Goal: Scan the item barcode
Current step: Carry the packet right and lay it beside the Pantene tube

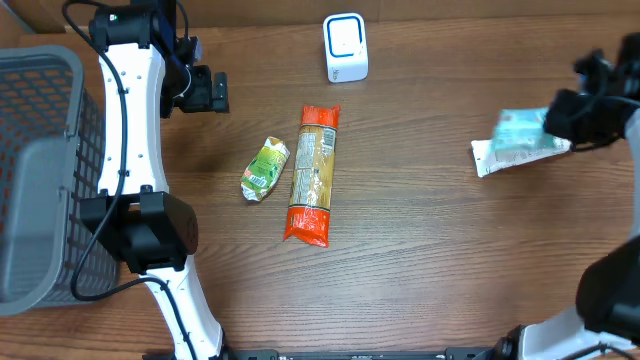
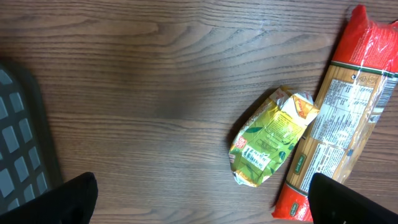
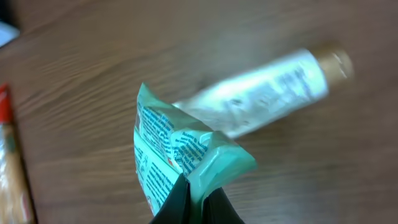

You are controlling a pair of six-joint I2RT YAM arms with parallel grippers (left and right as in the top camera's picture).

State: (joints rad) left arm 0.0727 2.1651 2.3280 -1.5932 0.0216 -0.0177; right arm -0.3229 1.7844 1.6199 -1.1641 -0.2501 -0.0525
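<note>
Left fingers [image 2: 68, 202]: wide open, as far apart as they go. They hold nothing and touch nothing. One black tip shows in each bottom corner of the left wrist view, up in the air over the bench [image 1: 420, 260].
Under the left fingers: bare brown wood. The green packet [image 2: 268, 147] lies off to one side of the gap, nearer one tip than the other.
Right fingers [image 3: 177, 208]: squeezed tight together. They pinch the teal packet [image 3: 177, 149] by its bottom edge.
Teal packet: it is the thing to be scanned. It sticks up out of the right fingers, crumpled, with small print on its side. From above it is on the far right side of the bench, up in the grip and not lying flat.
White tube [image 3: 261, 93]: a long white thing with a tan end. It lies on the wood just past the teal packet. It looks blurry, so I cannot read it. I cannot tell if the packet touches it.
Scanner [image 1: 346, 47]: a small white box with a blue edge. It stands at the back of the bench, near the middle, well apart from the teal packet.
Long pack [image 1: 313, 175]: orange at both ends. It lies flat in the middle of the bench.
Green packet and long pack: side by side, very close. In the left wrist view the edges look like they meet.
Basket [image 1: 40, 100]: grey, with a grid wall, at the left edge of the bench beside the left arm.
</note>
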